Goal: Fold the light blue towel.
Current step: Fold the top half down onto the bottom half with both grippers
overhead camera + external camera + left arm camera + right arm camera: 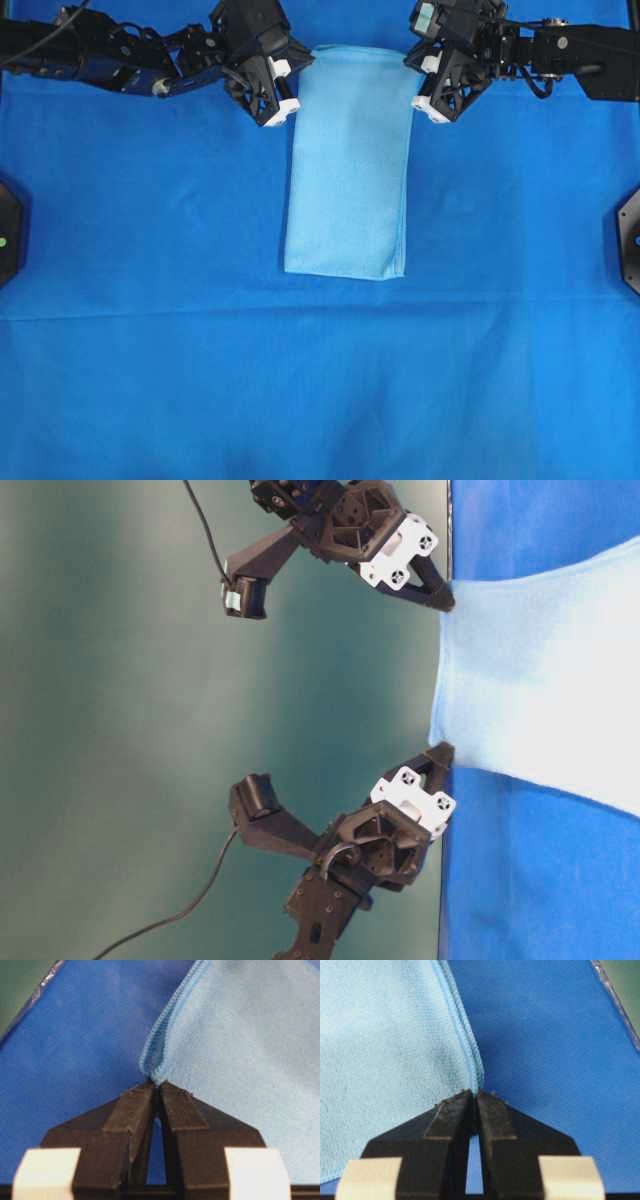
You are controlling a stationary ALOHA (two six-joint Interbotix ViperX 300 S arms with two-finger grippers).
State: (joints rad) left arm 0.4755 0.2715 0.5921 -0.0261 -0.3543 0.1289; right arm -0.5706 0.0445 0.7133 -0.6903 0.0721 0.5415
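The light blue towel (348, 170) lies as a long narrow rectangle on the table, running from the far edge toward the middle. In the right wrist view the towel (385, 1060) shows two stacked hems along its edge. My left gripper (290, 88) is shut on the towel's far left edge; in the left wrist view the gripper (156, 1085) pinches a bunched hem of the towel (240, 1050). On the far right edge my right gripper (420, 86) is shut as well, and the wrist view has its tips (474, 1092) closed on the hem. In the table-level view the towel (540, 700) rises slightly at both pinched points.
A royal-blue table cloth (150, 300) covers the whole table, with a faint crease line across it (320, 318). Black mounts sit at the left edge (6, 230) and the right edge (632, 235). The arms reach in from the left and right sides.
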